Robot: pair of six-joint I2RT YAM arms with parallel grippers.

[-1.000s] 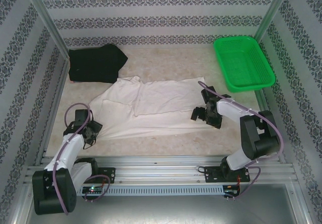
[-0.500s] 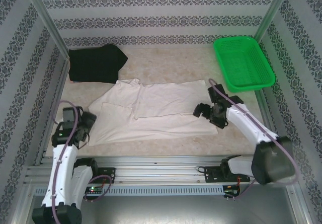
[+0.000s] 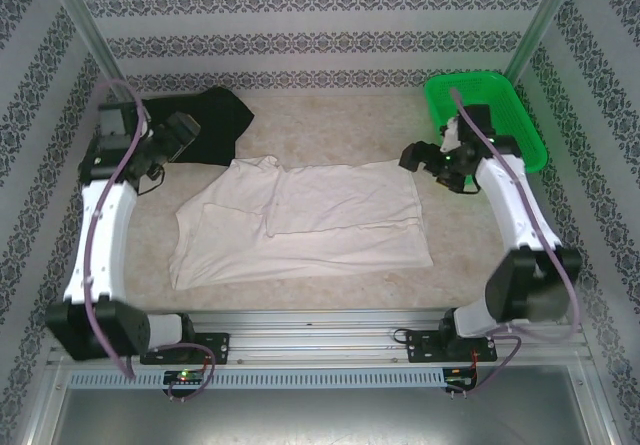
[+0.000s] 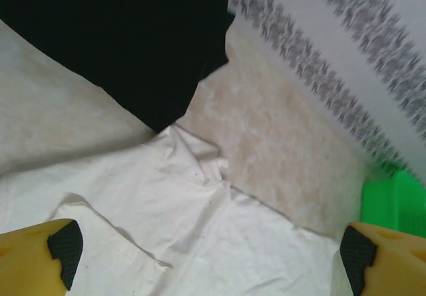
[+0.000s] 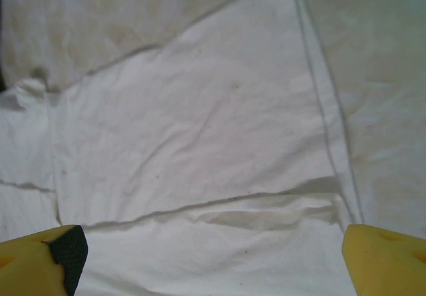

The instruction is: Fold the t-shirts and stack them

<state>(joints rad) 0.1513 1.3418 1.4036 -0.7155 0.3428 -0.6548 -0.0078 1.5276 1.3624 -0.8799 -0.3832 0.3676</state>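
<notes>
A: Looking down on the worktop (image 3: 340, 125), we find the cream t-shirt (image 3: 310, 215) spread flat in the middle, its long axis running left to right.

B: We agree. Its straight hemmed edge faces right, toward the green basket (image 3: 505, 100). The rumpled end faces left, its far corner just beside the black t-shirt (image 3: 215, 120) folded in the far left corner.

A: We see the left hand (image 3: 178, 133) over that black shirt, fingers wide apart, gripping nothing.

B: We place the right hand (image 3: 420, 157) at the cream shirt's far right corner, fingers likewise spread and empty.
</notes>
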